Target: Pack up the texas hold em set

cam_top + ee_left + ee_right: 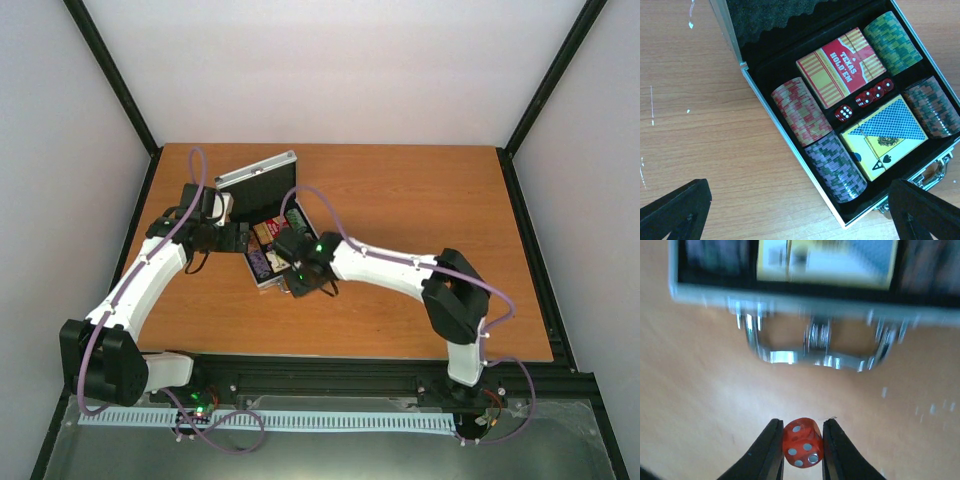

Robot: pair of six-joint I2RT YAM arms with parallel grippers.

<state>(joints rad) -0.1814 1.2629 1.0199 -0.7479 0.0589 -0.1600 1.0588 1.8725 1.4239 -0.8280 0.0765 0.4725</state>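
Wooden table (420, 210), white booth walls | briefcase (258, 180) open, left of centre, lid raised | inside: four chip stacks (800, 112), red deck (840, 65), blue-yellow deck (885, 135), four dice (867, 96) between the decks | left gripper (797, 192) spread wide, empty, above case | right gripper (802, 427) pinching red die (801, 444) over bare wood near handle (815, 355)

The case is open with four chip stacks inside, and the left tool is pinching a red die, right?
Not quite: the right tool pinches the red die, as the right wrist view shows; the left tool is open, empty. The rest is correct.
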